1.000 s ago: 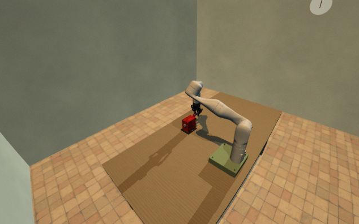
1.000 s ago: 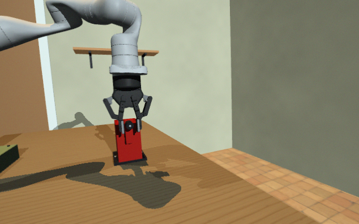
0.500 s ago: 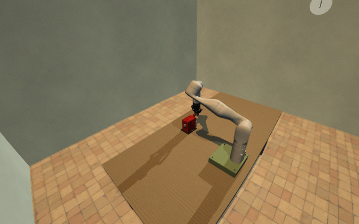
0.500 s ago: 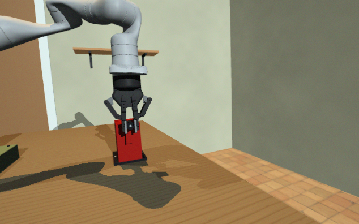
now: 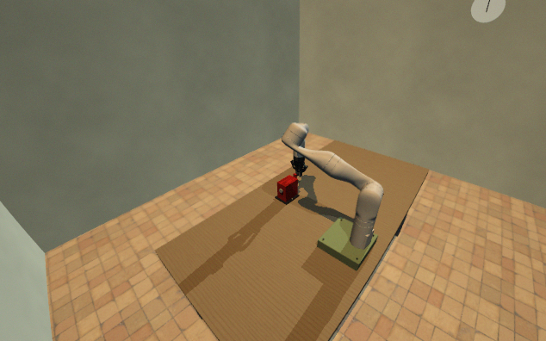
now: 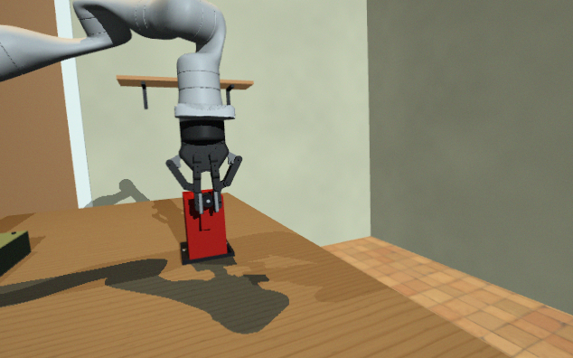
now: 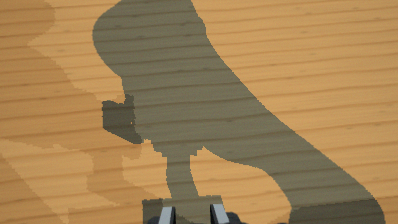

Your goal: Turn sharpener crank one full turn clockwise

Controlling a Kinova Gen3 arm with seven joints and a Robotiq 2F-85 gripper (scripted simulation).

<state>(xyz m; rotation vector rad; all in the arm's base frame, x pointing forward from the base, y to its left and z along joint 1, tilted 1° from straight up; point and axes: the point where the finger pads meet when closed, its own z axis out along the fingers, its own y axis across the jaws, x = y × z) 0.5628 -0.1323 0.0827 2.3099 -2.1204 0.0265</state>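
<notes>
The red sharpener stands upright on a dark base plate on the wooden tabletop, near its far edge in the exterior view. In the top view the sharpener sits well apart from the arm's green base, with the arm reaching across to it.

The gripper points straight down over the crank end of the sharpener. Its jaws are drawn in to a narrow gap and clamp the dark knob from either side, at the top of the sharpener's face. One finger lies left of the knob and the other right of it; little of the knob shows between them. The crank itself is hard to make out against the red face.

In the wrist view only the two pale fingertips show at the bottom edge, close together, above the tabletop, which is crossed by the arm's broad shadow. The knob is not visible there.
</notes>
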